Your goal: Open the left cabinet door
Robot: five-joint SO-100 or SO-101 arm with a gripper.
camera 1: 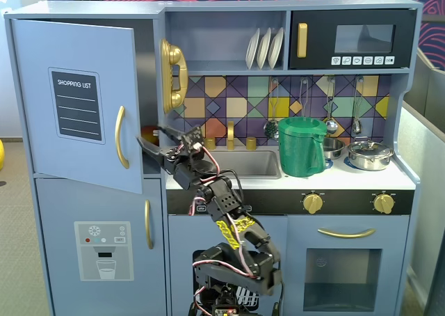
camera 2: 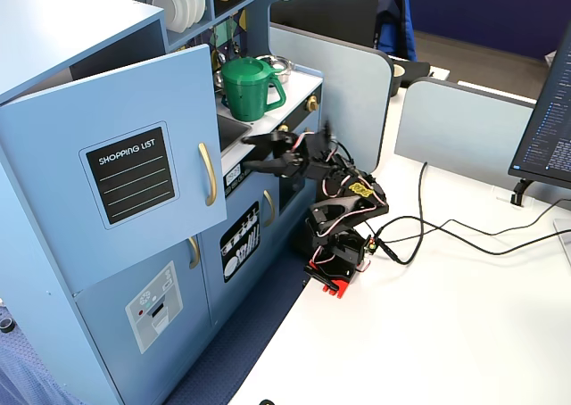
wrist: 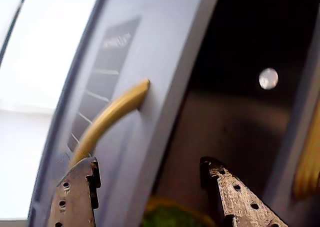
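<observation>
Here the end effector (camera 1: 154,139) has its two fingers spread apart, gripping nothing. In a fixed view it reaches leftward from the arm toward the free edge of the left cabinet door (camera 1: 69,58), with its tips just beside that edge and close to the lower end of the gold handle (camera 1: 121,136). In the wrist view the end effector (wrist: 150,174) straddles the door's edge: one dark finger (wrist: 75,194) sits on the outer face under the handle (wrist: 112,114), the other finger (wrist: 235,192) on the inner, shadowed side. Whether either finger touches the door cannot be told.

The left cabinet door (camera 2: 107,164) stands partly swung out from the cabinet, hinged on its far side, showing its black "SHOPPING LIST" panel (camera 2: 129,173). Behind the gap lies the dark interior, where something yellow-green (wrist: 170,214) shows low in the wrist view.

Below hangs a closed door with an ice dispenser picture (camera 1: 104,250). To the right in that fixed view are a gold toy phone (camera 1: 174,72), a sink (camera 1: 243,164), a green pitcher (camera 1: 302,145) and a metal pot (camera 1: 370,154). The arm's base (camera 2: 335,253) stands on a white surface (camera 2: 464,334) in front of the toy kitchen.
</observation>
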